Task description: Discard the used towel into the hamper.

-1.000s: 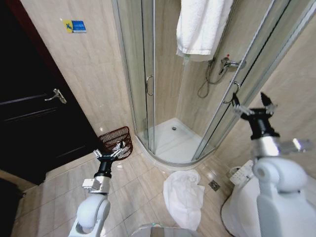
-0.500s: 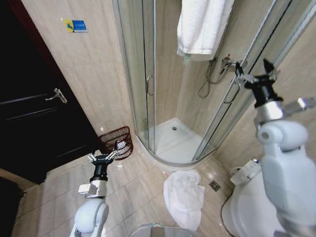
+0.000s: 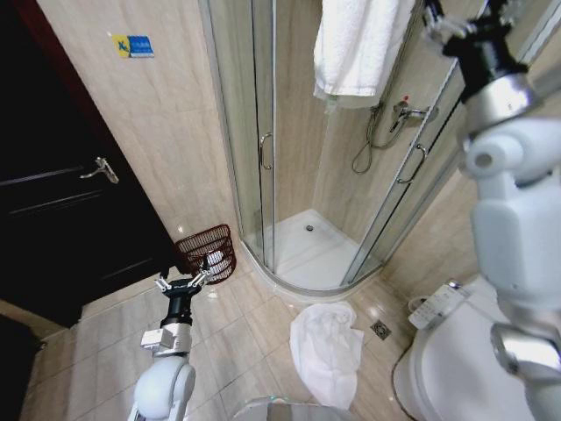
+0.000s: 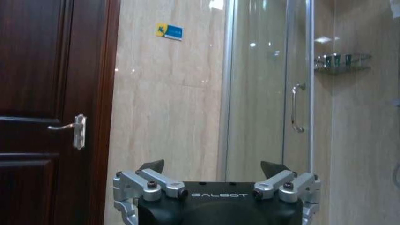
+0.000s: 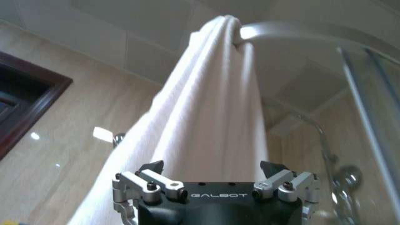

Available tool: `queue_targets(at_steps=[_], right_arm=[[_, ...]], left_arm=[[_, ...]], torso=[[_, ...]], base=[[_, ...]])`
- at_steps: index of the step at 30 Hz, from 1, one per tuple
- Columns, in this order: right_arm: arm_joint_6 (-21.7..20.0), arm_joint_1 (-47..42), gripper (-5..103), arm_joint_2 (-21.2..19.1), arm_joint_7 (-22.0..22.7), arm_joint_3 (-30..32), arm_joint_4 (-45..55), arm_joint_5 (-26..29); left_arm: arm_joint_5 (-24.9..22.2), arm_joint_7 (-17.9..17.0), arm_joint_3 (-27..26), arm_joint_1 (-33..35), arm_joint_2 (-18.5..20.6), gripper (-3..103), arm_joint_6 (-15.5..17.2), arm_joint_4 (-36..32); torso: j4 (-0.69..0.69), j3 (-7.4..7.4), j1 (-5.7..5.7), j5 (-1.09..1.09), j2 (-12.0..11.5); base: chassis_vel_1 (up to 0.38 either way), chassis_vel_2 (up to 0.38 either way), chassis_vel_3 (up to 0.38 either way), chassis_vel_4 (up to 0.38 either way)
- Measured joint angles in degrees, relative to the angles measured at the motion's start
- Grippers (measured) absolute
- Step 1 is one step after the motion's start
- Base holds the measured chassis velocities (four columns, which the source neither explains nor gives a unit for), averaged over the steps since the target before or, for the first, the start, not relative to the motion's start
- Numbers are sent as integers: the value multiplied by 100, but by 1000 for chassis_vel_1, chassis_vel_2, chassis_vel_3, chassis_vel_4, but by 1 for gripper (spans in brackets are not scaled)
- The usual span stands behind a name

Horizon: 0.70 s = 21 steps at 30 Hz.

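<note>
Beige tiled walls and a pale tiled floor [image 3: 237, 329] surrounded us, with a dark wooden door [image 3: 53, 202] on our left and a curved glass shower stall [image 3: 298, 158] straight ahead. We saw the hamper [image 3: 207, 252] standing on the floor between the door and the shower's glass edge, its dark red-brown wire weave flaring wider at the rim. A white towel [image 3: 360, 48] hung over the top of the shower stall, and a second white towel [image 3: 327, 349] lay crumpled on the floor just in front of the shower threshold, well apart from the hamper. A white toilet [image 3: 447, 368] sat at our lower right.

Our left gripper [image 3: 183, 282] hovered low, just on our side of the hamper, fingers spread and holding nothing; its wrist camera faced the wall, with the fingers [image 4: 151, 166] parted below the door handle [image 4: 74, 131] and the shower handle [image 4: 296, 108]. Our right gripper [image 3: 463, 16] was raised high beside the stall's top, near the hanging towel [image 5: 200, 108]; in its wrist view the fingers [image 5: 272, 168] stood apart and empty, with the towel draped from the rail [image 5: 293, 32] close in front.
</note>
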Motion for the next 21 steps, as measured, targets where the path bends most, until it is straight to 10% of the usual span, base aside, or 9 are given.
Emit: queue_targets(at_steps=[21], right_arm=[[-458, 2734, 100, 1209, 894, -1502, -1745, 239]], left_arm=[[-269, 91, -349, 143, -89, 100, -472, 267]], torso=[[-1, -3, -3, 0, -5]], base=[[0, 0, 0, 0]])
